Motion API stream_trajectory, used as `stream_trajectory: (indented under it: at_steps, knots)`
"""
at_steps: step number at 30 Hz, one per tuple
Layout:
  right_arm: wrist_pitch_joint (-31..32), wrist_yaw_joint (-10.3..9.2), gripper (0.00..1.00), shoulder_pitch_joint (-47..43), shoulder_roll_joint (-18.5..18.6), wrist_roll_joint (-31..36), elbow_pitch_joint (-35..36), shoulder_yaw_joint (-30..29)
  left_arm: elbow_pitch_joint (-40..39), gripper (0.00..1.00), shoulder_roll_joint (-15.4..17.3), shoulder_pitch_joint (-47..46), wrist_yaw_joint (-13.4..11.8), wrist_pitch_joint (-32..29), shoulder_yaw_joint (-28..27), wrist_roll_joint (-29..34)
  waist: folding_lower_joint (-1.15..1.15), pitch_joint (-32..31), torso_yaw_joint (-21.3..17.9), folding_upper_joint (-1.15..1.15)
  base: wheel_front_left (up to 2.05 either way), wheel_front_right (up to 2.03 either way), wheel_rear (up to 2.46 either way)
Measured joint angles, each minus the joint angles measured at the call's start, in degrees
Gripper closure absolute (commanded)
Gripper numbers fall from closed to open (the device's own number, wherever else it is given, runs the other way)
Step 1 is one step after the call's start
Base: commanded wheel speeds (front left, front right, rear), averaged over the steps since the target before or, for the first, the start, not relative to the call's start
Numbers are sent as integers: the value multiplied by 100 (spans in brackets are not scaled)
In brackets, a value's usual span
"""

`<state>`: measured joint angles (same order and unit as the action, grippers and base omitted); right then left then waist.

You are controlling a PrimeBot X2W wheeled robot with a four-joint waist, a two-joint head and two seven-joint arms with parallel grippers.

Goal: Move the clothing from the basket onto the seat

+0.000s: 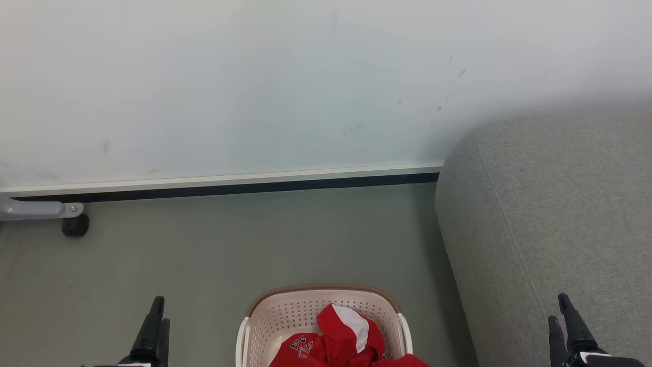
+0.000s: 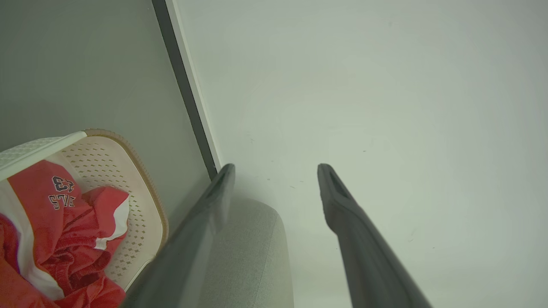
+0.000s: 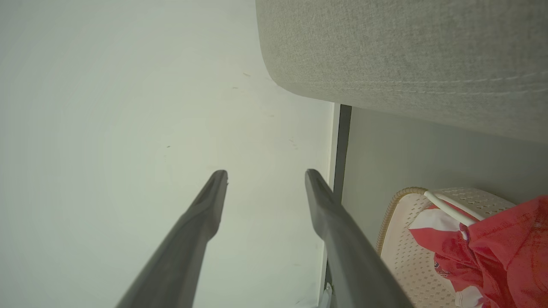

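basket (image 1: 285,316): on floor (image 1: 204,244), bottom centre, red clothing (image 1: 346,341) heaped inside | seat (image 1: 550,219): grey, just right of basket | left hand (image 1: 161,312): lower left, over floor | right hand (image 1: 558,309): lower right, before seat

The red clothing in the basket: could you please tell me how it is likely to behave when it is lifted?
The clothing lies crumpled in folds, so it is probably floppy and will drape and trail from one pinch. It looks thin, so likely light. Its pieces lie bunched together in the basket, so one may drag another up.
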<state>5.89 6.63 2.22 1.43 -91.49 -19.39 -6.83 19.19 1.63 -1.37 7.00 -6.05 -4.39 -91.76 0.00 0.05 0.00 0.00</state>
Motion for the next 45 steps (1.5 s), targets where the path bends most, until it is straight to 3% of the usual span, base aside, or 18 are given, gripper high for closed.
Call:
stream_trajectory:
  at_steps: [13, 45]
  knots:
    - [-250, -63, 0, 3, 2, 302, 90, 138, -143, 0, 2, -14, -76, 266, 188, 439, 0, 4, -2, 0, 0, 0, 0]
    - [-855, -515, 0, 79, 288, 3125, 486, 1161, -620, 0, 279, -103, -605, 870, 838, 3537, 0, 65, -45, 0, 0, 0, 0]
